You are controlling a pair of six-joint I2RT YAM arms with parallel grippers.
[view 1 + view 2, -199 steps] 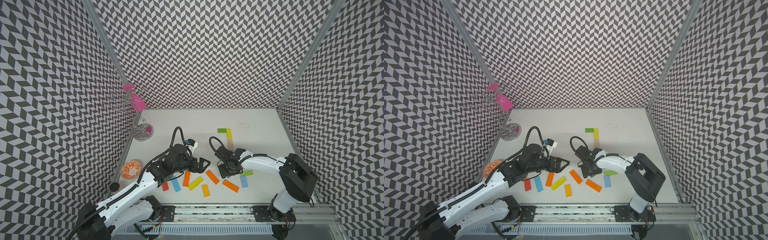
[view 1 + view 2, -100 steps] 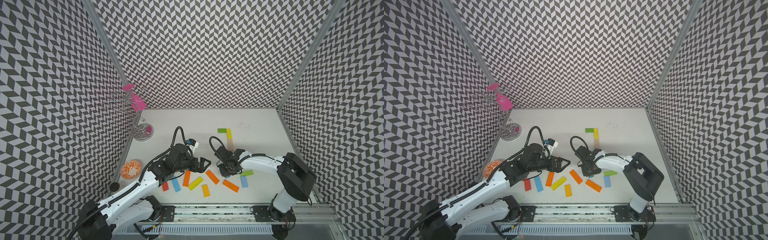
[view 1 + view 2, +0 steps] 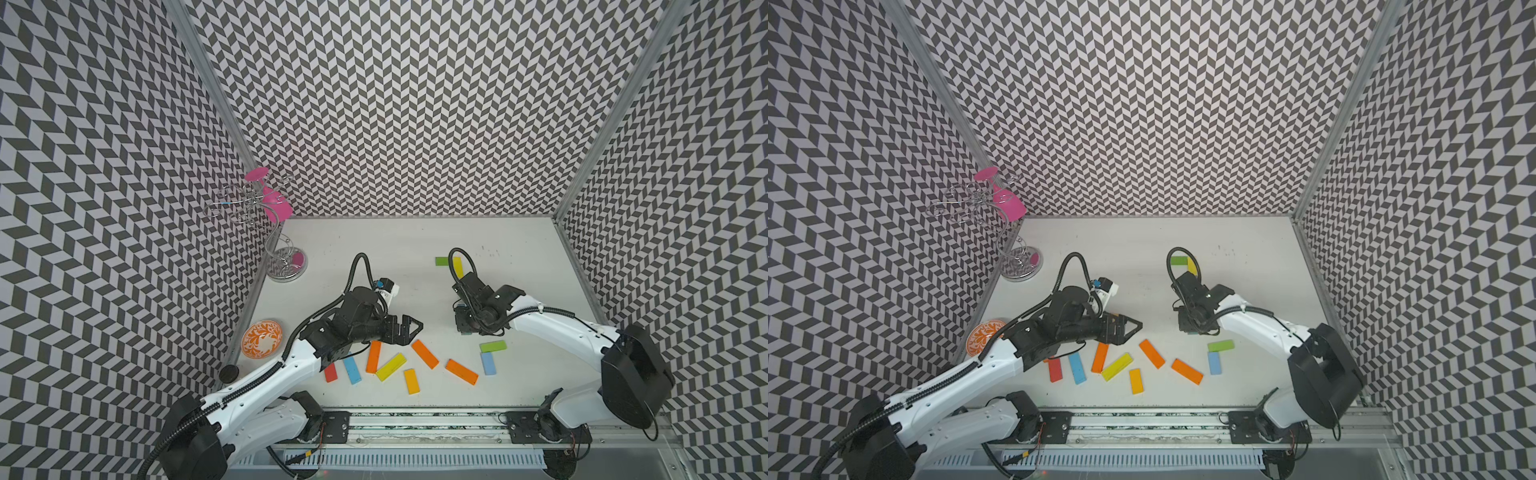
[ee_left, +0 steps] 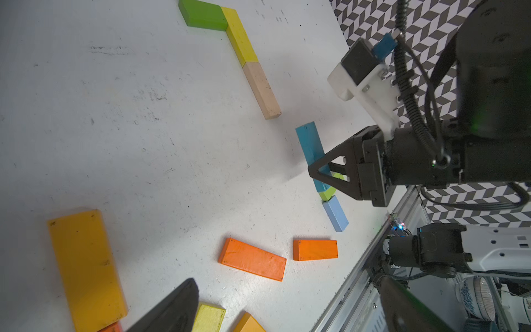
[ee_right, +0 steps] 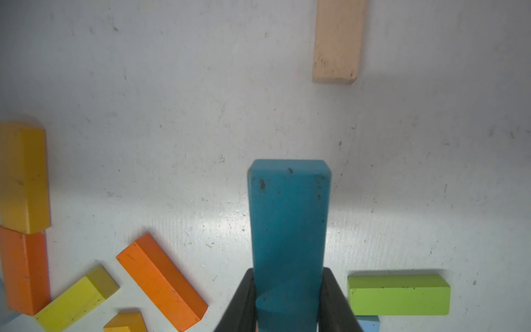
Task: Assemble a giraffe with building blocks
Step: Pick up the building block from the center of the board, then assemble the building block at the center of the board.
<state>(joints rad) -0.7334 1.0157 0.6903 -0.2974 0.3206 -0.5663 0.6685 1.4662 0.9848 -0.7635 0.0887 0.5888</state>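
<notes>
Right of centre on the tabletop (image 3: 374, 245), the right pincer (image 5: 288, 271) is clamped on one end of a dark blue block (image 5: 288, 218); both top views hide that grip beneath the wrist. The left pincer (image 3: 409, 330) hangs spread wide and empty above loose blocks (image 3: 424, 353) scattered along the near edge, its arm covering part of a red block (image 3: 330, 372). Farther back, a green block (image 4: 202, 14), yellow block (image 4: 240, 37) and tan block (image 4: 261, 90) form an L.

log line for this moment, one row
right pincer: shut on dark blue block | left pincer: open, empty | laid: green block, yellow block, tan block touching in chain
</notes>
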